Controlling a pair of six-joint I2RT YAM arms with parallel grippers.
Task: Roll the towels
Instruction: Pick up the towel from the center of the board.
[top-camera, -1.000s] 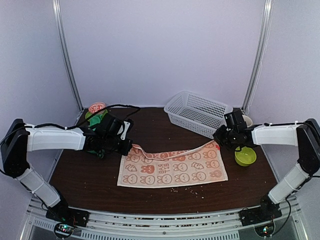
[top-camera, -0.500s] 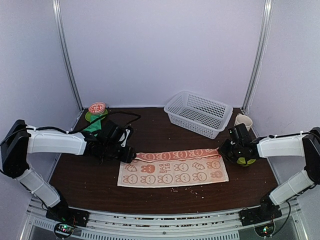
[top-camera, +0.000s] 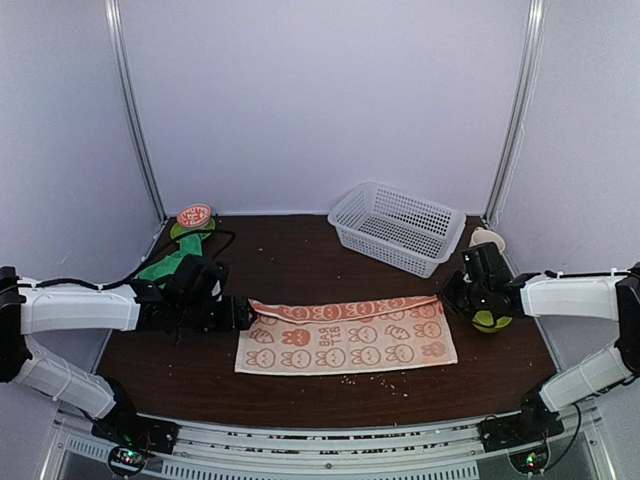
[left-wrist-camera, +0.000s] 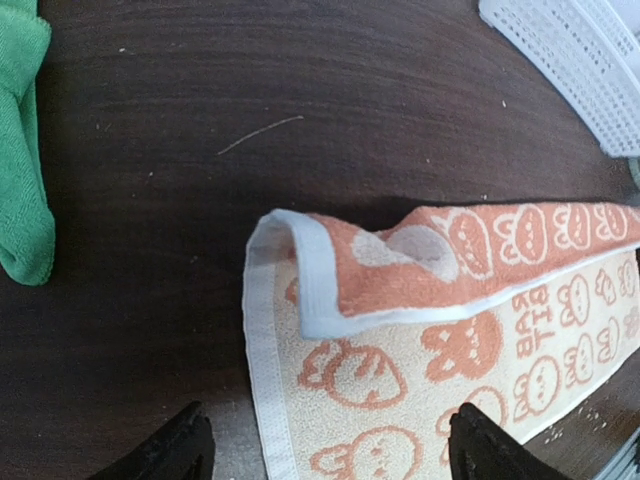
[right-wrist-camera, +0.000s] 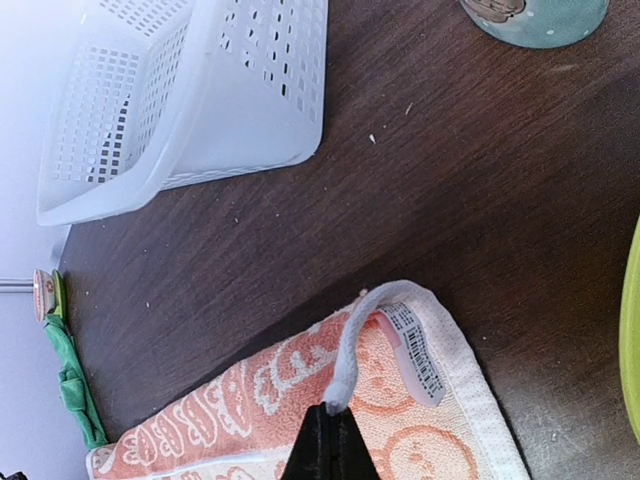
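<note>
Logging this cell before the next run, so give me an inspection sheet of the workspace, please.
Surface: dark brown table, scattered crumbs near the front.
Job's things: bunny towel flat, far edge folded over; green towel bunched, far left, unrolled.
Clutter: white basket, green bowl, cup, red-lidded tin.
Grippers: left gripper open, at the bunny towel's left end; right gripper shut on its far right corner.
Cables: black cable loose beside the left arm.
Surroundings: pale walls, metal posts.

You see the peach bunny towel (top-camera: 345, 336) flat before the basket (top-camera: 397, 227), its far edge folded over; the green towel (top-camera: 170, 263) lies bunched well left of the basket.
</note>
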